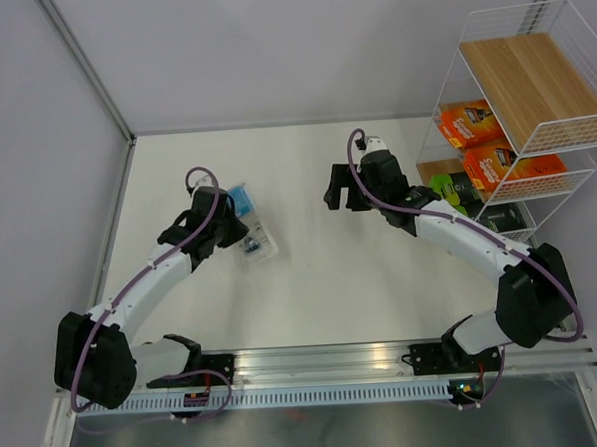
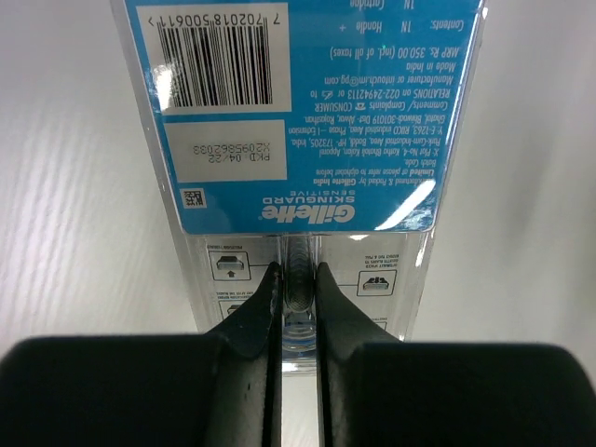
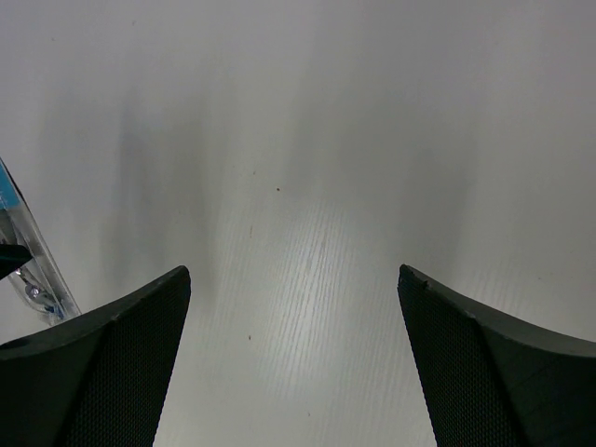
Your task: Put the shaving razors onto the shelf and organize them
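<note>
A matte white table [image 1: 340, 251] with faint linear grain sits between pale grey walls [image 1: 269, 45]. Left of centre is the clear plastic blister pack with blue card [image 2: 307, 112]; the left gripper [image 2: 296, 279] is clenched on its moulded central ridge. The right gripper [image 3: 293, 273] hangs spread wide over bare tabletop. At far right, the white wire-frame shelf with light-wood tiers [image 1: 577, 124] holds two glossy orange packs [image 1: 470, 122] above two black, lime-ended packs [image 1: 467, 190].
</note>
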Available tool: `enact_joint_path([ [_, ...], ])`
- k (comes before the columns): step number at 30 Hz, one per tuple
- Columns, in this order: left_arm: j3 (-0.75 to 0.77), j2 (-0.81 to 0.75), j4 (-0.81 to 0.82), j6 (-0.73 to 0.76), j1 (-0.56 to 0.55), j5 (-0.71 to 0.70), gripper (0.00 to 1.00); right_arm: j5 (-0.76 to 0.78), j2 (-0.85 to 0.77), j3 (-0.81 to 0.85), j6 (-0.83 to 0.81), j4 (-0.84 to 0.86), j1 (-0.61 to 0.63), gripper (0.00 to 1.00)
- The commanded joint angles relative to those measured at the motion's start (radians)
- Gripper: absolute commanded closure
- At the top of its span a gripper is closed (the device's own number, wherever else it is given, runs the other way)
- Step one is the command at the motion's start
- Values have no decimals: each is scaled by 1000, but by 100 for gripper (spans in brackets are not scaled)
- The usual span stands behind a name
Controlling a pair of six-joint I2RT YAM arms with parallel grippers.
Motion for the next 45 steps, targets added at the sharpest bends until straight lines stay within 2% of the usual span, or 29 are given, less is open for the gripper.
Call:
enact_joint_path([
  [1,83,-21,222,204,-35,114,98,67,-96,82,6,-28,-11,2],
  [3,127,3,286,237,-41,189,98,18,-116,89,-9,-28,-19,2],
  [4,139,12,306,266,-46,217,98,-35,-145,78,-71,-5,-20,2],
  [6,184,50,347,283,-51,280,98,-211,-184,8,-107,101,-20,2],
  [8,213,81,361,301,-60,311,98,-252,-237,-38,-121,185,-20,2],
  [12,296,158,375,327,-90,403,98,-344,-239,-36,-167,170,-20,2],
  [16,347,198,383,361,-162,403,98,-355,-210,-8,-167,164,-19,2],
  [23,351,197,420,338,-192,423,98,-228,-165,32,-156,94,-17,2],
  [27,345,187,426,338,-205,424,98,-195,-167,43,-141,93,-19,11],
  [28,344,186,424,338,-213,421,98,-192,-167,43,-141,95,-17,18],
  [30,334,178,424,343,-221,411,98,-198,-162,49,-129,95,-17,24],
  [34,310,164,426,344,-267,365,98,-238,-158,73,-71,96,-17,26],
  [38,285,141,426,297,-278,317,98,-240,-162,83,-52,95,-8,32],
  [43,256,103,461,245,-285,328,98,-206,-165,78,-51,75,-7,52],
  [45,252,98,461,245,-287,329,98,-215,-164,80,-46,75,-6,54],
])
